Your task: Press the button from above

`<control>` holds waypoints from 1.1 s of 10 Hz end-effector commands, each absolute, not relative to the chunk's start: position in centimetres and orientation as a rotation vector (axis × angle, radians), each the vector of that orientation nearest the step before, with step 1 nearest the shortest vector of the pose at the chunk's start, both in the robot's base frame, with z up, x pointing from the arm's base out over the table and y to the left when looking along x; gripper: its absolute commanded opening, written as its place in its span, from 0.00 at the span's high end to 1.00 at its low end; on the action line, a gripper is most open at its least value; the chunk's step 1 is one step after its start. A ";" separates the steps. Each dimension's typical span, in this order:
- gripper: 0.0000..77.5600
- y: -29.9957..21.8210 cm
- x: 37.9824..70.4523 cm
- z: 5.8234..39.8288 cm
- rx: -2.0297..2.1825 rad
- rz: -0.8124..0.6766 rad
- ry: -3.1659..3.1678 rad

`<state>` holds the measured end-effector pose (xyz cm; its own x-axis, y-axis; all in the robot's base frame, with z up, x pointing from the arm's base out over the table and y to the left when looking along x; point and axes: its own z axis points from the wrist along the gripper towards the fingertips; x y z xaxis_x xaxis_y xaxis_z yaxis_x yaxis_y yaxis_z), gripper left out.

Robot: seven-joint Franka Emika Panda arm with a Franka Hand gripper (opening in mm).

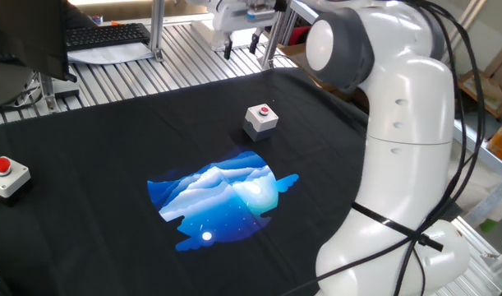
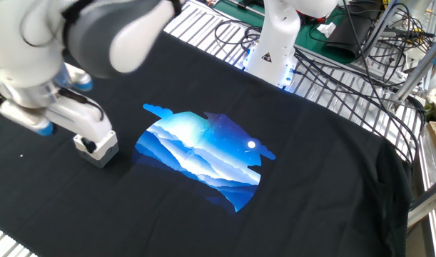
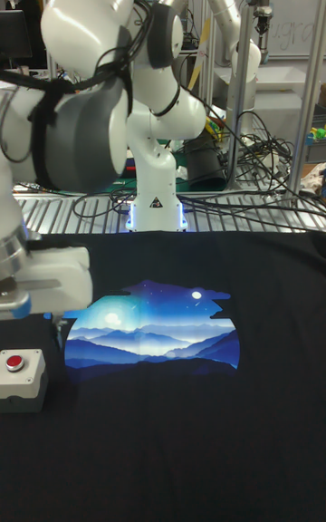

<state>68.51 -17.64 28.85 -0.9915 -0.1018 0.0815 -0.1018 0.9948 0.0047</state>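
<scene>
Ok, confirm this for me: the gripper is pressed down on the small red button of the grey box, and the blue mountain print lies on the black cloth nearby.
Not quite. The gripper is not on the button; one fixed view shows it raised well above and behind the grey box, with the button uncovered. The rest holds: the blue mountain print lies on the black cloth nearby.

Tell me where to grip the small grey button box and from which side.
Grip the grey button box across two opposite flat side walls, coming straight down from above. It sits upright on the black cloth with open space around it; keep the fingers clear of the red button on top.
</scene>
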 end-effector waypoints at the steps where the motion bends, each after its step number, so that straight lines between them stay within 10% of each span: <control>1: 0.00 -18.6 67.8 28.9 0.155 0.003 -3.055; 11: 0.00 -18.5 63.8 24.5 0.154 0.010 -3.052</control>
